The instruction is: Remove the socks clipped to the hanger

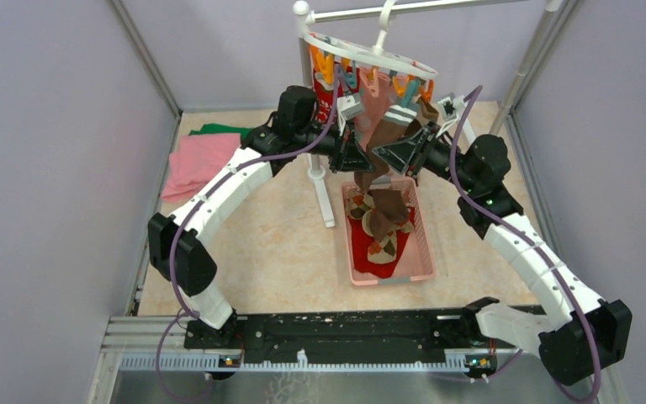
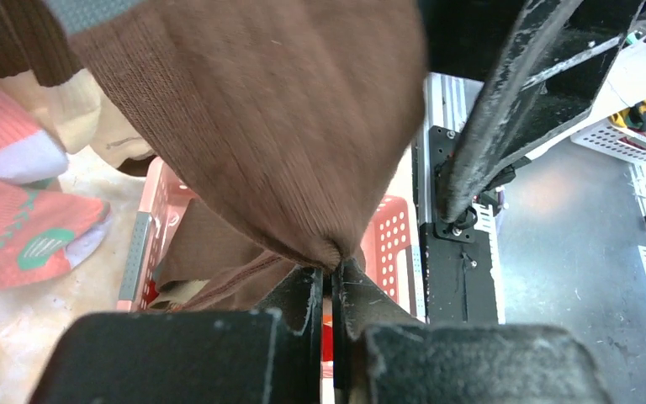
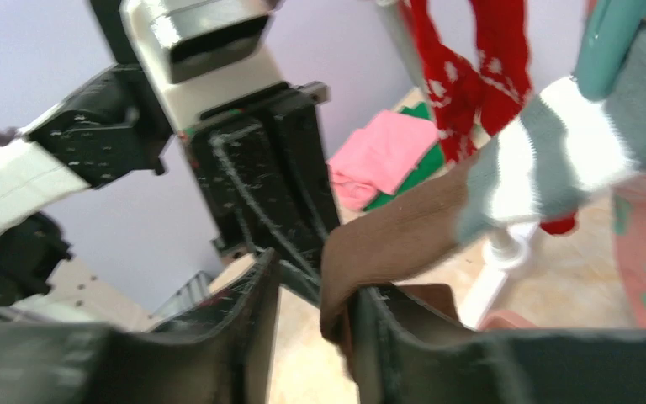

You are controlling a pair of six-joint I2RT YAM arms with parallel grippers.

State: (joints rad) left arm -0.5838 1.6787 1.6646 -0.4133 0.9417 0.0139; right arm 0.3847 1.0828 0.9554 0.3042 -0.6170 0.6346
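The white ring hanger (image 1: 370,52) hangs from the rail with orange and teal pegs. A red patterned sock (image 1: 324,88) and a brown sock (image 1: 384,126) hang from it. My left gripper (image 1: 355,156) is shut on the brown sock's lower fold (image 2: 286,126), pinched at the fingertips (image 2: 334,273). My right gripper (image 1: 397,154) is open (image 3: 315,273), and the brown sock (image 3: 395,240) lies draped over its right finger (image 3: 378,337). The two grippers face each other just below the hanger. The pink sock with teal marks (image 2: 25,231) hangs between the red and brown socks.
A pink basket (image 1: 425,244) below the grippers holds several removed socks (image 1: 384,240), red and argyle. The rail stand's white foot (image 1: 326,202) lies left of the basket. Folded pink (image 1: 198,160) and green (image 1: 219,130) cloths lie at the far left. The brown sock's grey-and-white striped cuff (image 3: 547,164) hangs from a teal peg (image 3: 614,42).
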